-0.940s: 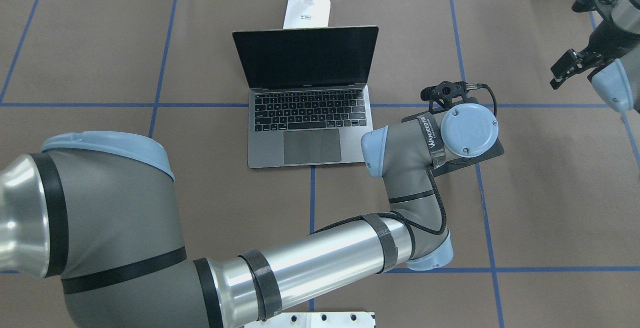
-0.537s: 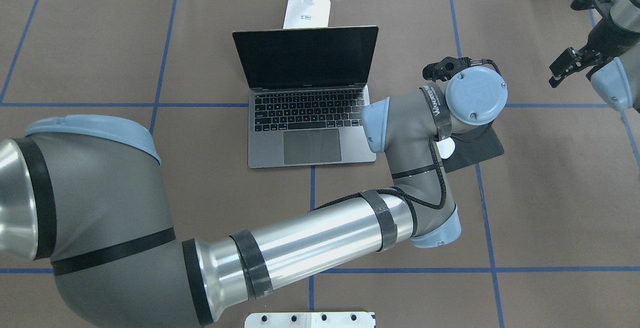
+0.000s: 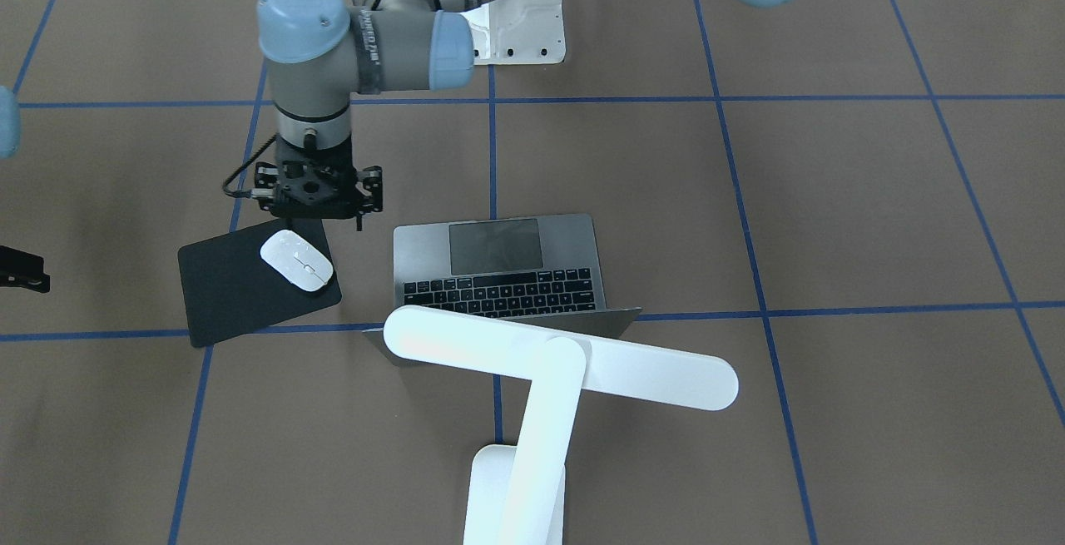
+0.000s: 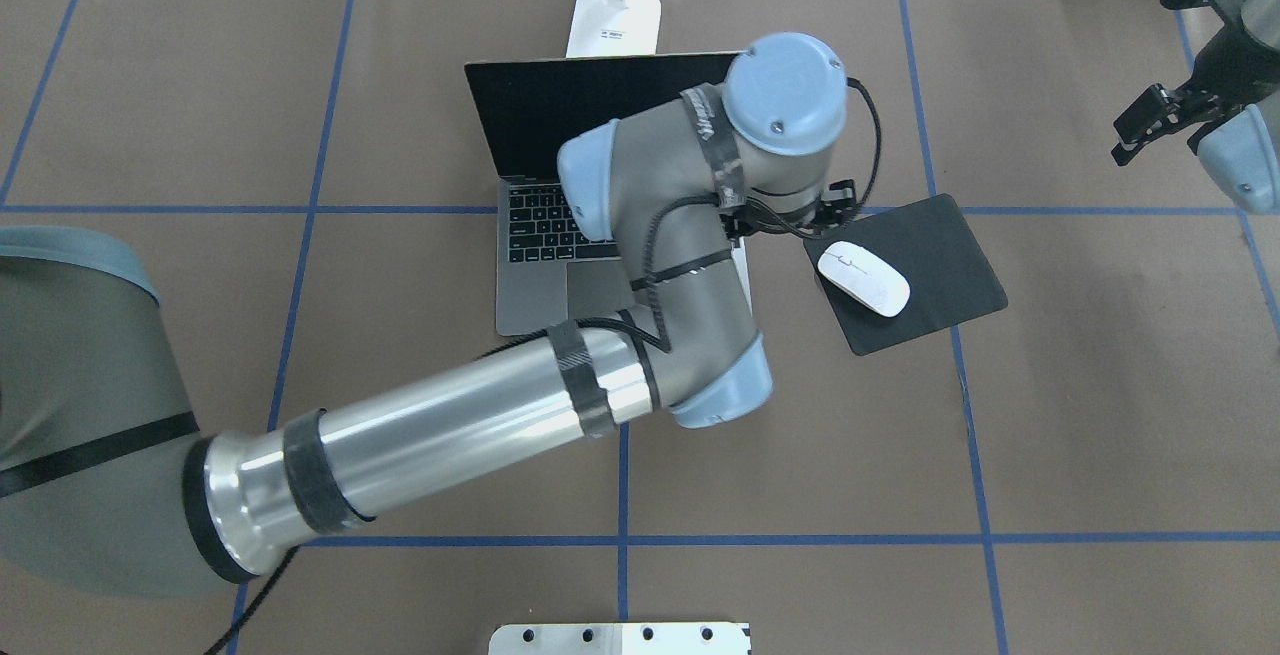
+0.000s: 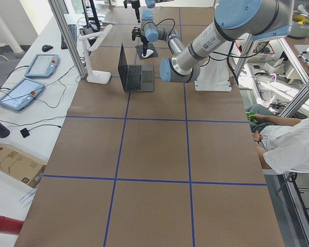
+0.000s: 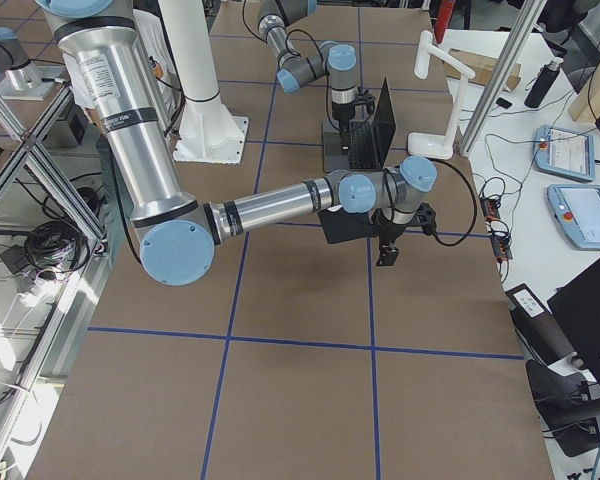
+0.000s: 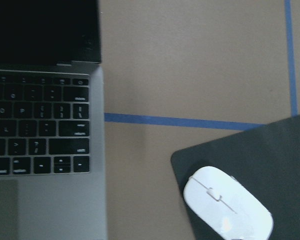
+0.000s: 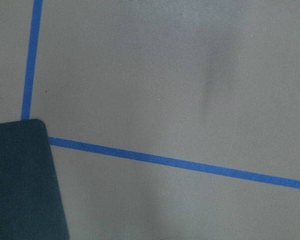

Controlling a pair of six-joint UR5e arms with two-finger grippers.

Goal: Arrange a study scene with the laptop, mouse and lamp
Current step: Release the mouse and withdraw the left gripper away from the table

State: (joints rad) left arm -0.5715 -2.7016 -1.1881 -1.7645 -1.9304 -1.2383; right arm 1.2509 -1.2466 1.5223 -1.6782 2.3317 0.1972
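Mouse (image 4: 864, 277) lies flat on the black mat (image 4: 940, 265), on the part of the mat nearest the laptop (image 3: 499, 270), with nothing touching it. The mat sits just beside the laptop on the robot's right, turned a little askew to the blue tape lines on the brown table (image 4: 1100, 385). The laptop stands open near the middle of the table, its dark screen and keyboard facing the robot. On its far side stands the lamp (image 3: 553, 379), its base behind the lid and its long bar head reaching across above the screen's top edge. The left gripper (image 3: 323, 216) points straight down and hangs over the strip between the laptop and the mat's near corner; its fingers look spread apart and carry nothing. The right gripper (image 4: 1150, 123) is held well off to the robot's right, away from the mat, and I cannot tell from here how far its fingers are parted.
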